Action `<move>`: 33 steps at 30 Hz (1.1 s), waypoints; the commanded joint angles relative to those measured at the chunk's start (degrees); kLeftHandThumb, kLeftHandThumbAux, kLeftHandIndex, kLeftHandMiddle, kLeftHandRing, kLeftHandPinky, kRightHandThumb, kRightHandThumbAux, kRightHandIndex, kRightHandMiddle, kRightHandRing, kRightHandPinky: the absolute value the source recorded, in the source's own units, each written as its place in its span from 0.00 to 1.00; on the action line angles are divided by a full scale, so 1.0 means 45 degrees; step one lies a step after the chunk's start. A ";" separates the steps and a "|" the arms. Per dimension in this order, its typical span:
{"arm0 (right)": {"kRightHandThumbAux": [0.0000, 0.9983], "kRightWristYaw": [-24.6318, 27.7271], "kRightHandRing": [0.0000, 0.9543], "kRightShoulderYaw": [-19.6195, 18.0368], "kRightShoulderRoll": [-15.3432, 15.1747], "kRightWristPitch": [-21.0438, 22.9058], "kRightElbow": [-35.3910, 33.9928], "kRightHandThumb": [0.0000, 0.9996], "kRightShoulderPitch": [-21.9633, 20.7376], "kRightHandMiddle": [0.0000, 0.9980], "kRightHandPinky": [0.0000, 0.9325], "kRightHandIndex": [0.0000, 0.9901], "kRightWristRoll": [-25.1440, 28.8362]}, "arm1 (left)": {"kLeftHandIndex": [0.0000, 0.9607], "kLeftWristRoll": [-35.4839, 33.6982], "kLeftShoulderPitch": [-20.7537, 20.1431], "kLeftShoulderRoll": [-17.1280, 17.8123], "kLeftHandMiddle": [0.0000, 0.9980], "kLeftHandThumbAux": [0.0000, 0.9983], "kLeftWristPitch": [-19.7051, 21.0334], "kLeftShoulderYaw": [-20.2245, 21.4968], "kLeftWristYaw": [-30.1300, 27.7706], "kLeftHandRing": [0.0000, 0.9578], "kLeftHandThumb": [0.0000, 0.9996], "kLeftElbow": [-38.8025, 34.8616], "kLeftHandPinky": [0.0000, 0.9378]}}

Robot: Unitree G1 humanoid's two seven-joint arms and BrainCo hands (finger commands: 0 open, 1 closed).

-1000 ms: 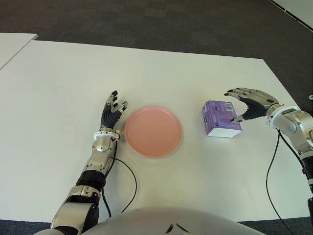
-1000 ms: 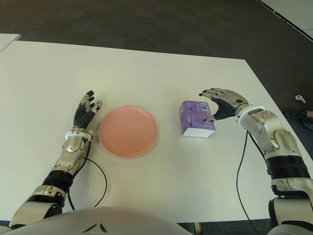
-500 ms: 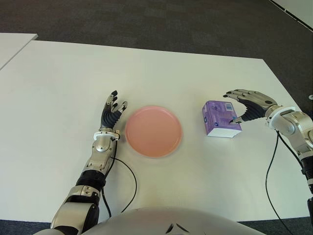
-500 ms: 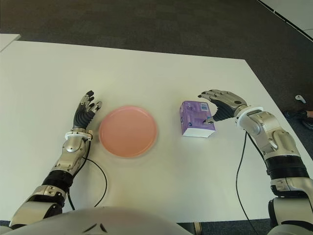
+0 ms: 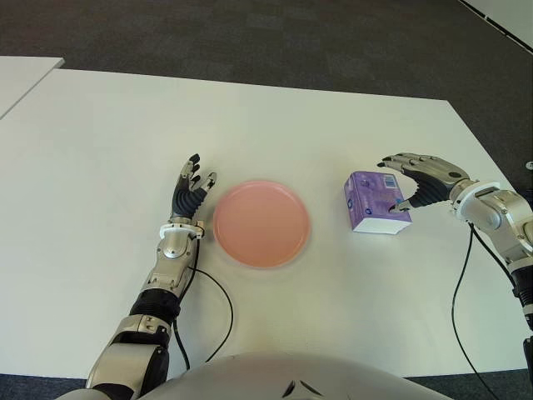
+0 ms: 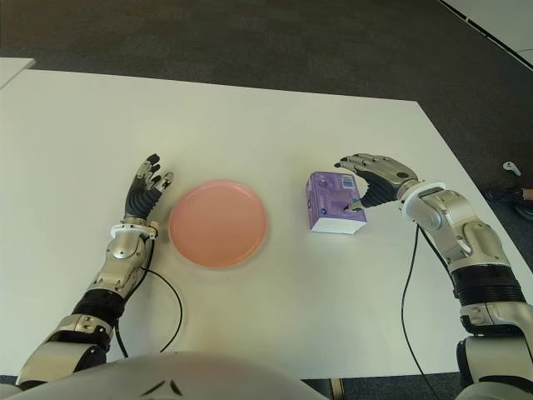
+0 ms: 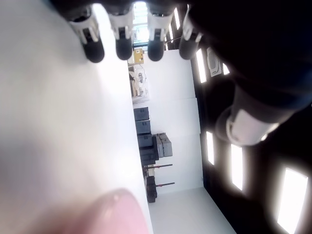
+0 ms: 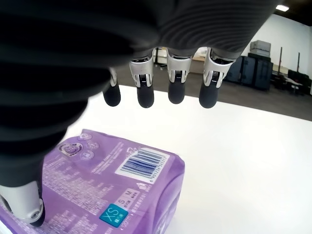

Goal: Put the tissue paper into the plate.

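A white table (image 5: 275,125) seen from above, from the robot's head. Nearest the robot, its two arms reach forward onto the table, one on each side.

The left hand (image 5: 190,193) shows just to the left of a round pink plate (image 5: 261,222). Its fingers point away from the robot, straight and slightly spread, holding nothing. A black cable (image 5: 218,310) trails from this arm across the table toward the robot.

The plate sits near the middle of the table with nothing in it.

To the right of the plate, apart from it, lies a purple tissue pack (image 5: 375,202) with a white lower edge and a barcode label. It is on the table, not in the plate.

The right hand (image 5: 415,177) is at the pack's right side. Its fingers (image 8: 145,89) arch open over the pack's far right corner and its thumb tip (image 8: 24,210) touches the pack's near right edge; the fingers have not closed on it.

Beyond the table is dark carpet (image 5: 275,37).
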 commanded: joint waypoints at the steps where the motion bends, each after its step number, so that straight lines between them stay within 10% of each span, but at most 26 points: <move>1: 0.61 -0.0149 0.00 -0.0097 0.0047 -0.0144 -0.0167 0.16 0.0283 0.03 0.00 0.00 0.0205 | 0.00 0.0040 0.0257 0.0004 0.00 0.56 0.0103 0.0048 -0.0016 0.00 0.00 0.0362 0.00; 33: 0.66 0.0078 0.01 -0.1008 -0.0068 -0.0713 -0.2151 0.09 0.2199 0.04 0.02 0.02 0.0936 | 0.00 -0.0037 0.0088 0.0030 0.00 0.57 -0.0025 0.0067 -0.0102 0.00 0.00 0.0716 0.00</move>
